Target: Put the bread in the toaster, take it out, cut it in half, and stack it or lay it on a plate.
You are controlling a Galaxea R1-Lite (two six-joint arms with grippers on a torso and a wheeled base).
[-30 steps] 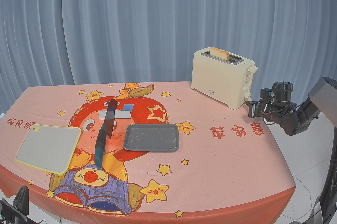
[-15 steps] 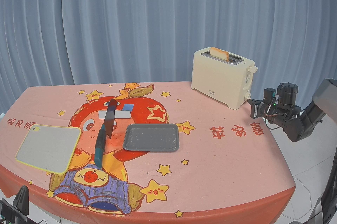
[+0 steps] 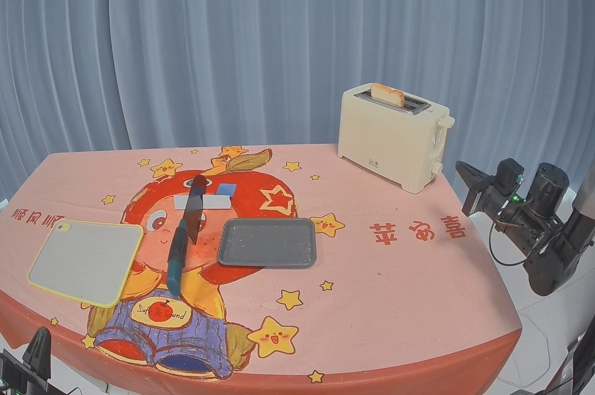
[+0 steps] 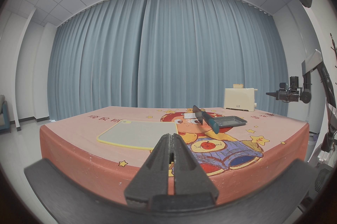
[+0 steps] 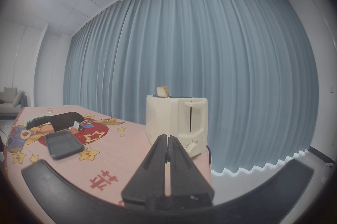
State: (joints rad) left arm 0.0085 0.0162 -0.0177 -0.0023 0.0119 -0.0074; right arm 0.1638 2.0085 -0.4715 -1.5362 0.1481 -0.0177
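A cream toaster [image 3: 392, 144] stands at the table's back right with a slice of bread [image 3: 388, 95] sticking up out of its slot. My right gripper [image 3: 462, 167] hangs shut and empty off the table's right edge, to the right of the toaster [image 5: 177, 122] and apart from it. The bread [image 5: 162, 91] shows on top in the right wrist view. My left gripper [image 4: 170, 138] is shut and empty, low before the table's near left edge. A teal-handled knife [image 3: 183, 236] lies between the cutting board [image 3: 85, 260] and the dark tray [image 3: 268, 242].
The knife's blade rests on a small white-and-blue block [image 3: 211, 198]. The toaster's lever [image 3: 445, 121] faces right, toward my right gripper. The pink printed tablecloth [image 3: 396, 285] is bare in front of the toaster. Blue curtains [image 3: 260, 30] hang behind the table.
My right arm has drawn back to the right and slightly down, away from the toaster's side. The bread, knife and tray have not moved.
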